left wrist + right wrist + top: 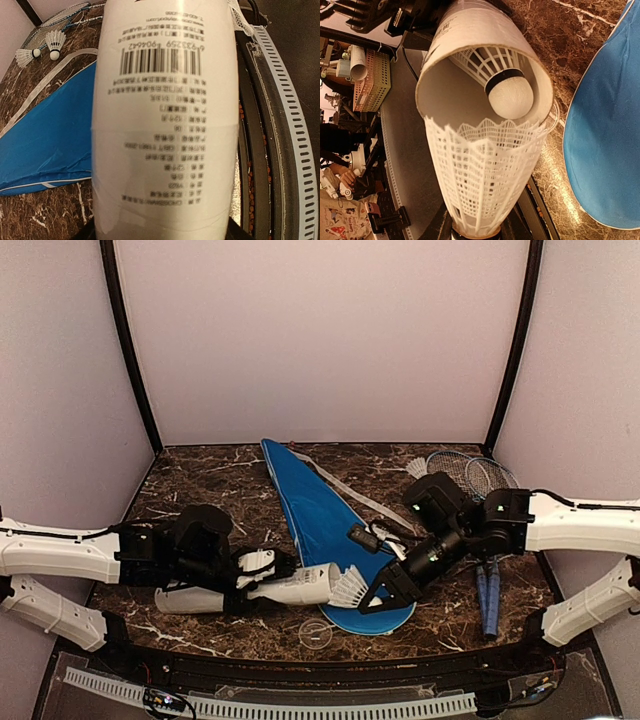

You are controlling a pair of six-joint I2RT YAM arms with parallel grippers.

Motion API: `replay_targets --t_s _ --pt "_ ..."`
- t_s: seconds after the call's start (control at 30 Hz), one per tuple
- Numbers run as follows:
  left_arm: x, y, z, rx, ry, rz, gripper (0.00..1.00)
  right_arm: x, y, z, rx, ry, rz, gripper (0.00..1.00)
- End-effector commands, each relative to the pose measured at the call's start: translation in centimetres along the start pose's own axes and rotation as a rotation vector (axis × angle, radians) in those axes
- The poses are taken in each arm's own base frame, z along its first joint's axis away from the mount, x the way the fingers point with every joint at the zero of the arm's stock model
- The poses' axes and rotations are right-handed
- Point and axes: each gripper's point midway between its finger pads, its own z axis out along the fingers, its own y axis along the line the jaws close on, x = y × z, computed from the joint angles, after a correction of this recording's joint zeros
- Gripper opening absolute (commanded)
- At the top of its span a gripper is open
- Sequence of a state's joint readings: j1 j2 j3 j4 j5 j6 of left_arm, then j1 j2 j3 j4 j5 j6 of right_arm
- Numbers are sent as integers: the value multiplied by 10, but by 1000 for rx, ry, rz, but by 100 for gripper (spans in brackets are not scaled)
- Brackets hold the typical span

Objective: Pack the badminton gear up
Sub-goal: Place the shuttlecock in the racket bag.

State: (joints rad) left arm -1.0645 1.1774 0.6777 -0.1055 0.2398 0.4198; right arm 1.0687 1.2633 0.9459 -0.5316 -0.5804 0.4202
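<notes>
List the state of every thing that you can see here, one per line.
tube: open, on its side, held by left pincer.
inner shuttlecock: inside tube, cork toward the mouth.
held shuttlecock: gripped at its cork by right pincer, skirt at tube mouth.
cap: off, lying on table.
cover: lying flat on table.
rackets: on table, outside cover.
loose shuttlecocks: two, on table near rackets.
</notes>
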Motion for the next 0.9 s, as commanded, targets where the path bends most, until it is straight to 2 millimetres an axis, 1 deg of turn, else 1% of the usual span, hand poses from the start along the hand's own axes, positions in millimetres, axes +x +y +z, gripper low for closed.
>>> replay_targets --t_s 0.0,0.1,0.2,0.4,0.5,0.63,0.73,0.87 --pt "-15 0 -6 -12 -62 35 60 -25 5 -19 -14 -110 -19 24" --pt "-17 -1 -8 -10 -77 36 60 -26 -2 -24 -18 -126 15 24" --pt "-18 0 -8 -12 -82 36 60 -30 -4 -29 -27 -145 29 25" --pt "-18 1 -8 -20 -83 35 60 -27 -5 -25 -40 -104 22 25" --pt "-18 2 -8 -25 -77 31 60 -25 -2 -22 -64 -87 15 25" --pt "-15 6 -5 -41 -57 22 61 -26 4 -27 -75 -97 4 25" --pt "-16 7 -5 -47 -56 20 60 -24 9 -29 -96 -95 7 25" --pt "-16 7 -6 -49 -59 20 60 -15 12 -21 -121 -67 22 25"
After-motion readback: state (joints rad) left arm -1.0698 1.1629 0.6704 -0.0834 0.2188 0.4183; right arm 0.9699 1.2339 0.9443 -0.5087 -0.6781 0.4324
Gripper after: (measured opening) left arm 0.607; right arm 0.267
